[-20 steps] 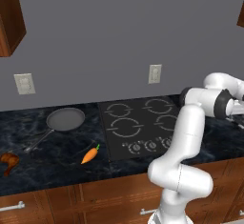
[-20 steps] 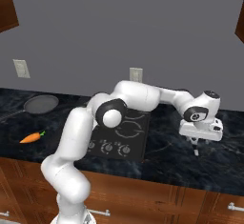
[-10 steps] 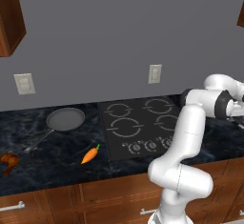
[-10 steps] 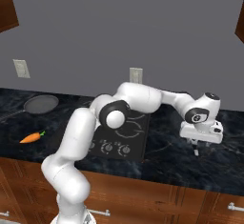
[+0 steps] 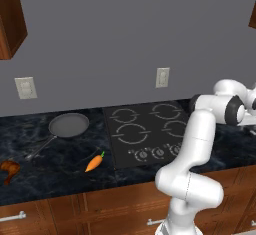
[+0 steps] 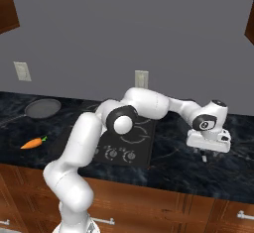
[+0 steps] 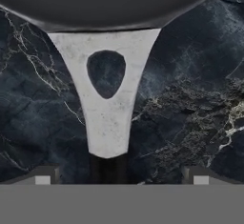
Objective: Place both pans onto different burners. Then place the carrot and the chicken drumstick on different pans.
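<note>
Hovering released, the end effector (image 7: 118,176) straddles a second pan's (image 7: 109,4) handle (pan interior unseen)

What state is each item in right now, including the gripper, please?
gripper: open, low over a second pan's handle, fingertips either side of it.
second pan: on the dark marble counter, pale bracket joining its handle, not gripped.
frying pan: empty, flat on the counter left of the cooktop.
carrot: lying on the counter.
chicken drumstick: lying on the counter, far left.
cooktop: visible burners bare.
</note>
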Tool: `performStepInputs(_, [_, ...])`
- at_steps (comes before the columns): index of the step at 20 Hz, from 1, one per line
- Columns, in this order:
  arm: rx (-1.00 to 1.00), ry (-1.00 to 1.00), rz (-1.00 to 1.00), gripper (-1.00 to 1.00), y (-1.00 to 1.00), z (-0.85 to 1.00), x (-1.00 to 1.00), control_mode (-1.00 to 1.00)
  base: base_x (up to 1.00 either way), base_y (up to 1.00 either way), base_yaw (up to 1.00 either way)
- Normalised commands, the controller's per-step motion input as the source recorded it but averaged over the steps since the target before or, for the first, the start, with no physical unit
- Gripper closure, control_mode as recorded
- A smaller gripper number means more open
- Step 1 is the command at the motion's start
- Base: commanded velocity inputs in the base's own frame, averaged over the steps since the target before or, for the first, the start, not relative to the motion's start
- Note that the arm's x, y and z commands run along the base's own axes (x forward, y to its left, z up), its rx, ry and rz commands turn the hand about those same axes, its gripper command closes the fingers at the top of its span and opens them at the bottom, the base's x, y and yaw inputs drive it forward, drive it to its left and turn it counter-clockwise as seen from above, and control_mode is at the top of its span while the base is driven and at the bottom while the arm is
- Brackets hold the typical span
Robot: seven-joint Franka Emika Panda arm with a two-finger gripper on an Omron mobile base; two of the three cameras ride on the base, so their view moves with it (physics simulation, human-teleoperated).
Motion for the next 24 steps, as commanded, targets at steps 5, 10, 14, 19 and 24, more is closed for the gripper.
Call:
performStepInputs(5, [0.01, 0.04, 0.0, -1.0, 0.0, -0.21, 0.0, -1.0, 0.0, 0.0, 0.0])
performStepInputs(10, [0.0, 0.02, 0.0, -1.0, 0.0, -0.19, 0.0, -1.0, 0.0, 0.0, 0.0])
performStepInputs(14, [0.0, 0.0, 0.0, 1.0, 0.0, -0.03, 0.0, -1.0, 0.0, 0.0, 0.0])
performStepInputs(19, [0.0, 0.0, 0.0, 1.0, 0.0, 0.0, 0.0, -1.0, 0.0, 0.0, 0.0])
performStepInputs(24, [0.0, 0.0, 0.0, 1.0, 0.0, 0.0, 0.0, -1.0, 0.0, 0.0, 0.0])
